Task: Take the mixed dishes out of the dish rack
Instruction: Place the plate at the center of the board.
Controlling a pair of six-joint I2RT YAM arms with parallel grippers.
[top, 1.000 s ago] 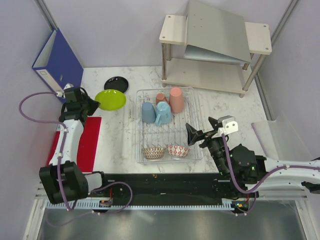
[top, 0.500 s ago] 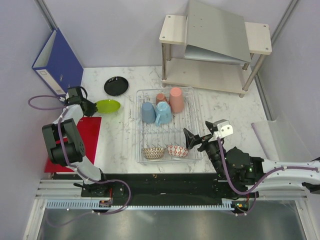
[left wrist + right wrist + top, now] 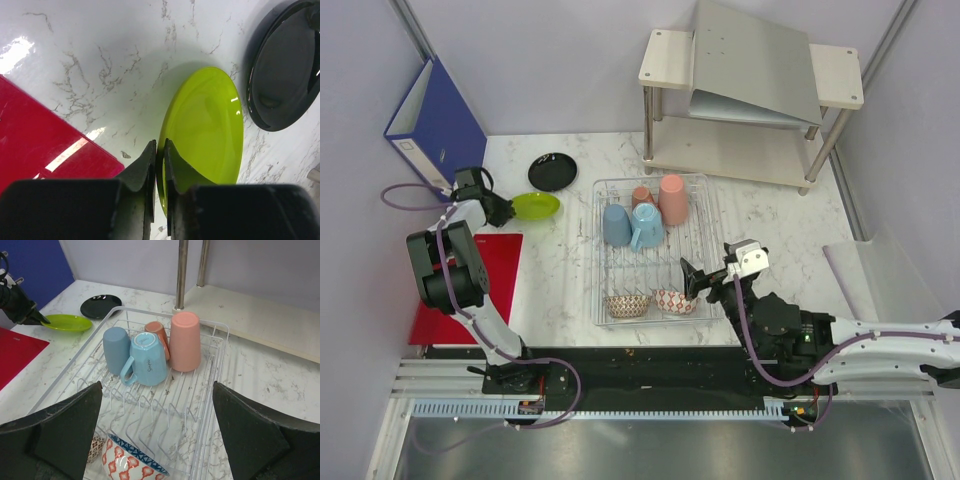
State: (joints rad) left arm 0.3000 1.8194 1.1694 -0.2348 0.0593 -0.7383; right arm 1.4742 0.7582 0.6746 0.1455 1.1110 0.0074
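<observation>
1. The left gripper (image 3: pixel 160 145) is seen with jaws narrow, pinched on the near rim of the lime-green plate (image 3: pixel 205 130). The plate is down on the table (image 3: pixel 770 215), left of the dish rack (image 3: pixel 710 215), just beside the black plate (image 3: pixel 282 75) and near the corner of the red mat (image 3: pixel 40 135).
2. The right gripper (image 3: pixel 691 279) is held wide with nothing in it, poised over the near end of the rack, high above the red-white bowl (image 3: pixel 132 462).
3. Left in the rack: the red-white bowl and the brown-white bowl (image 3: pixel 627 304) at the near end. At the far end, upside down and packed tight, are two light-blue cups (image 3: pixel 116 349), a salmon-pink cup (image 3: pixel 185 341) and a smaller pink mug (image 3: pixel 156 332).
4. Risk: if the left arm is lifted before the jaws are fully parted, the lime-green plate could be dragged, tipped, or knocked into the black plate.
5. Risk: the red-white bowl is tilted among the wire prongs, so a finger could be snagged on a prong. The brown-white bowl beside it could be bumped.
6. Risk: the glazed rims are judged slippery, so a shallow pinch could be lost.
7. Surface: glossy white marble-look top with glare patches, so sliding is expected.
8. Room: pale walls, a beige shelf (image 3: pixel 750 150) at the far side and a blue binder (image 3: pixel 435 120) at the far left. Space left of the rack is judged tight.
</observation>
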